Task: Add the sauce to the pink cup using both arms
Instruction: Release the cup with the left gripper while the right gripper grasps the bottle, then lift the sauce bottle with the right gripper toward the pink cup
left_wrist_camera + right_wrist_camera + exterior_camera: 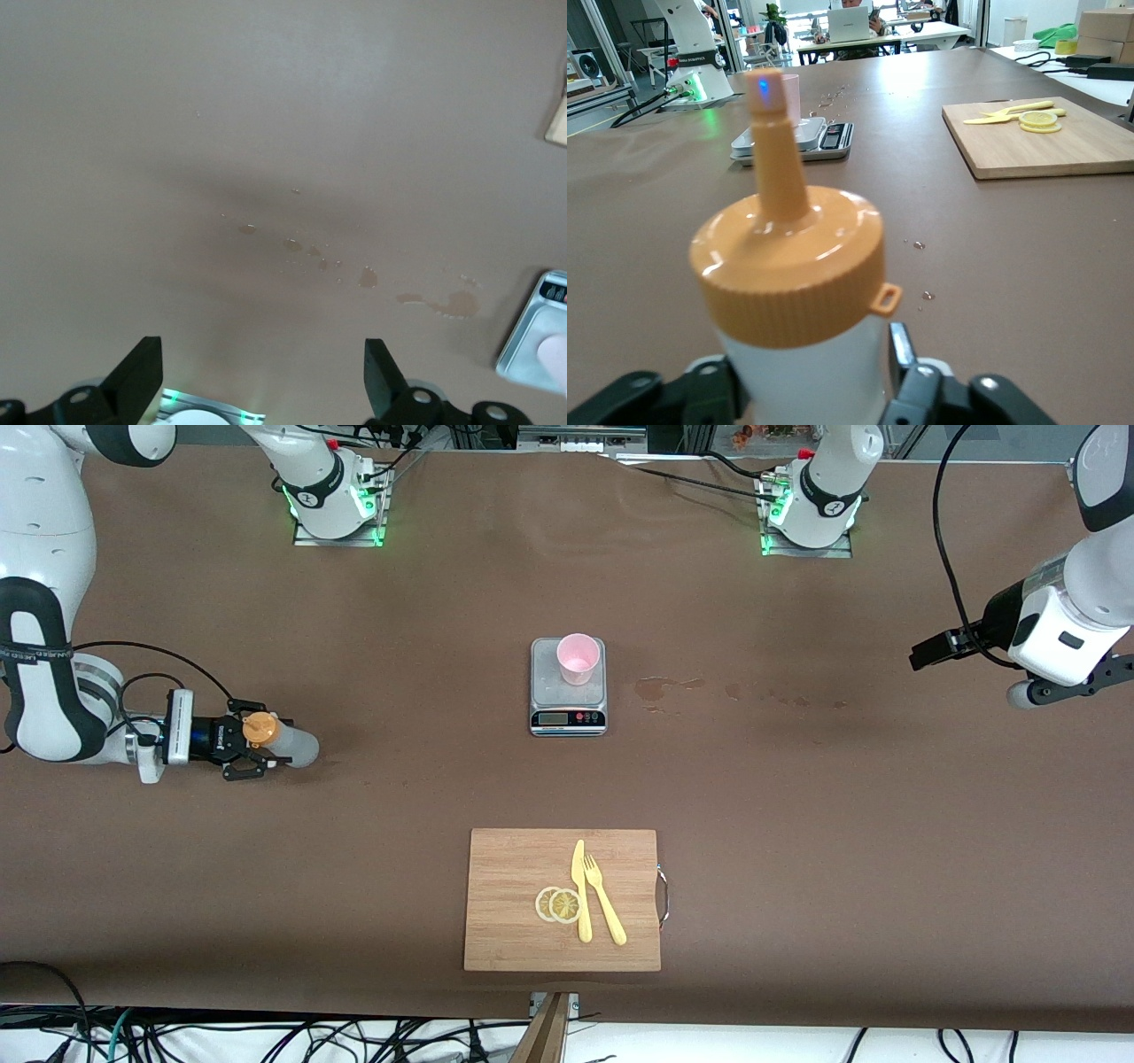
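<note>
so far: only the opening step, the pick-up of the bottle, is judged to be under way; nothing has been poured.
sauce bottle (282,742): found between the fingers of the right gripper (251,751), at the right arm's end of the table; its orange nozzle cap (790,257) is seen close up in the right wrist view, with the dark fingers closing on the whitish body on either side.
right gripper state: closing on the sauce bottle, a little above the table surface; whether the bottle has been raised off the table cannot be told.
left gripper (263,382): fingers spread wide, nothing between them; held up over bare table at the left arm's end, where it waits.
pink cup (578,658): stood upright on a small kitchen scale (568,707), well apart from both grippers, between them; no sauce can be made out in it.
left to do: the bottle is to be carried over to the cup, the left arm brought in, and sauce squeezed out.
spill marks (660,687): wet patches are seen on the table beside the scale.
</note>
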Action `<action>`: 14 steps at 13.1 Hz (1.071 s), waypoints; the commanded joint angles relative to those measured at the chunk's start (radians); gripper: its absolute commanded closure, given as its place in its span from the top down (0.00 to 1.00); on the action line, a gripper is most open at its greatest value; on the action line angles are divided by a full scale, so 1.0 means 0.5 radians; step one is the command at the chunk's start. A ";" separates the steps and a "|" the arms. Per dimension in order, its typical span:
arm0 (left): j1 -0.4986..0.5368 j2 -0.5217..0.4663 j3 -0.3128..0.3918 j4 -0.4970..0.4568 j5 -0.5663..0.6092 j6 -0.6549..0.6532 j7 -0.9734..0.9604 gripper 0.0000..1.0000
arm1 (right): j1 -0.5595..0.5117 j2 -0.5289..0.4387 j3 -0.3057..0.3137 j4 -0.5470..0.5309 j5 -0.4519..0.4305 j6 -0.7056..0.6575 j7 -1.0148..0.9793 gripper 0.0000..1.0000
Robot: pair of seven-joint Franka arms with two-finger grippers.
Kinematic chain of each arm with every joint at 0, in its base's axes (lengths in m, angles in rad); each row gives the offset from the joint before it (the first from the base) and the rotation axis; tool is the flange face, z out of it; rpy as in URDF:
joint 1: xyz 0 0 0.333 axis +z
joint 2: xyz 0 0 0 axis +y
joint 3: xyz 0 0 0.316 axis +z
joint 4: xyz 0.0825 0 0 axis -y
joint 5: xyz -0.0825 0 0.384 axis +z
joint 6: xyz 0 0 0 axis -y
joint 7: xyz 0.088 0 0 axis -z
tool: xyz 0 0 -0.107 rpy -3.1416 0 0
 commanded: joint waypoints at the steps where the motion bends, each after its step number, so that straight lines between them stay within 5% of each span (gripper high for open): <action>1: -0.059 -0.064 0.048 -0.027 -0.001 0.100 0.115 1.00 | 0.044 -0.015 -0.009 0.036 0.017 0.071 0.017 0.18; 5: -0.071 -0.074 0.039 -0.031 0.033 0.385 0.066 1.00 | 0.283 -0.171 -0.128 0.021 -0.072 0.249 0.289 0.12; 8: -0.059 -0.153 0.023 -0.064 0.036 0.328 0.091 1.00 | 0.583 -0.340 -0.281 -0.022 -0.155 0.420 0.574 0.12; 14: -0.043 -0.242 0.020 -0.147 0.042 0.248 0.361 1.00 | 1.194 -0.583 -0.469 -0.028 -0.709 0.678 1.274 0.12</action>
